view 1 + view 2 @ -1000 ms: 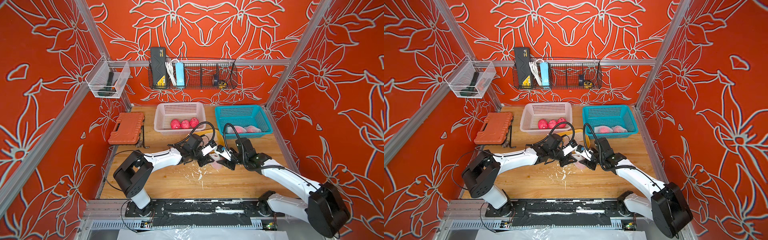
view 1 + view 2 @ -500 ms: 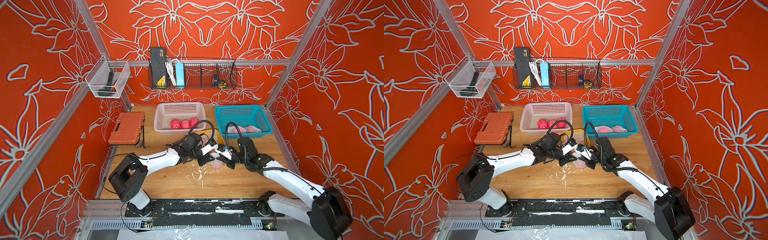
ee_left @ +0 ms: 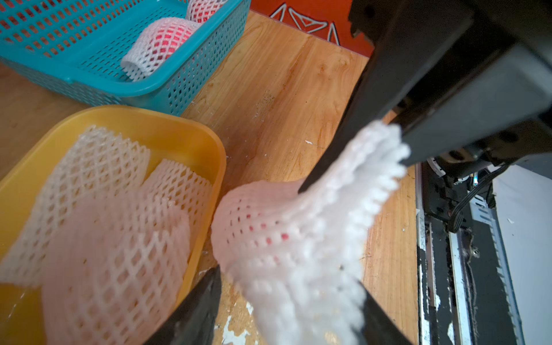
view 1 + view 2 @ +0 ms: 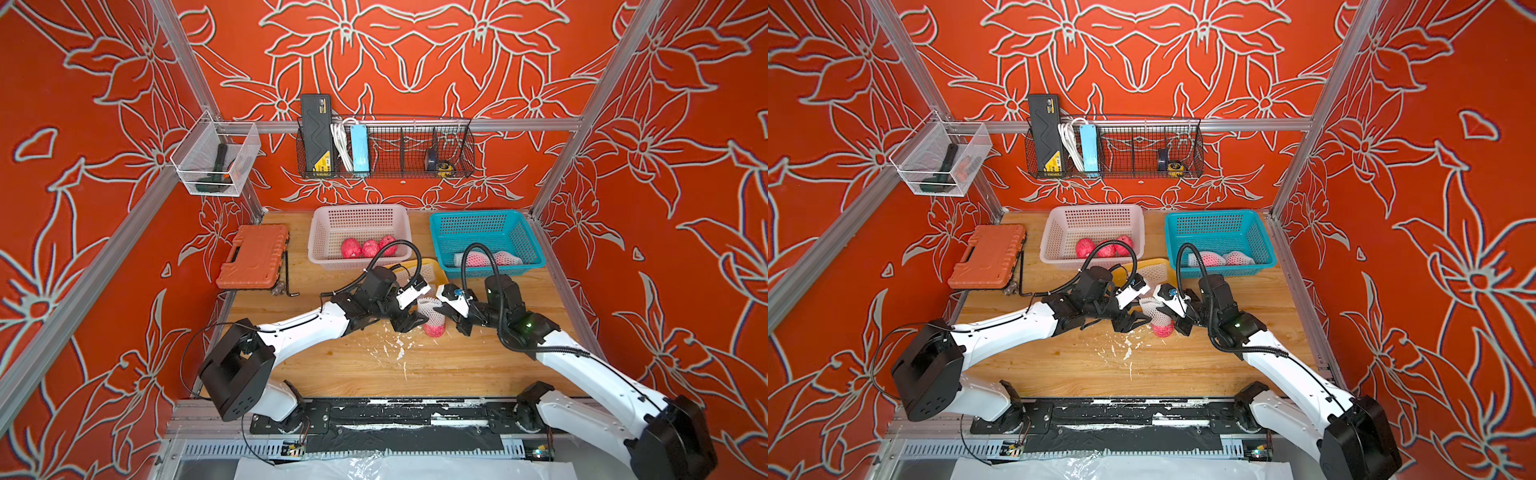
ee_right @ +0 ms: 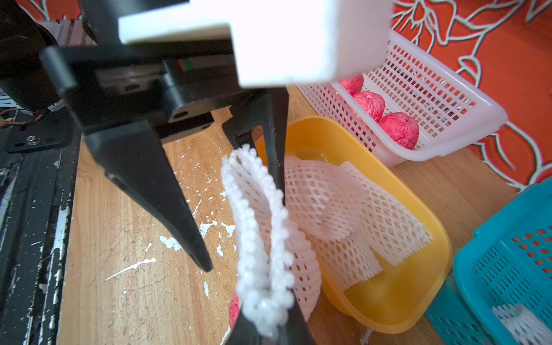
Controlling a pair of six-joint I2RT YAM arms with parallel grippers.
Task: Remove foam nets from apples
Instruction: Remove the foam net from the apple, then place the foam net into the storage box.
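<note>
R claw [image 5: 270,327] pressed together on top rim of foam net [image 4: 429,309], pinching it, net pulled up into a stretched tube; L claw [image 4: 411,323] spread, fingers [image 5: 179,215] either side of net, one just beside it, not clamping; apple [image 4: 434,331] sticks out of net's lower end, pink underside bare, approx mid-surface betw. the two arms; can't tell if it rests on surface [image 4: 374,374] or hangs just above; white flakes [image 4: 395,349] scattered on the wood in front of it.

Yellow tray [image 3: 179,128] just behind the claws, holding empty nets [image 3: 104,194] lying flat; white basket [image 4: 357,216] at back w/ 3 bare apples [image 4: 368,248] in a row along its front wall; teal basket [image 4: 486,218] beside it w/ netted apples [image 4: 482,259], looks like 2, at its front; orange case [image 4: 253,255] at far L edge, well apart.
</note>
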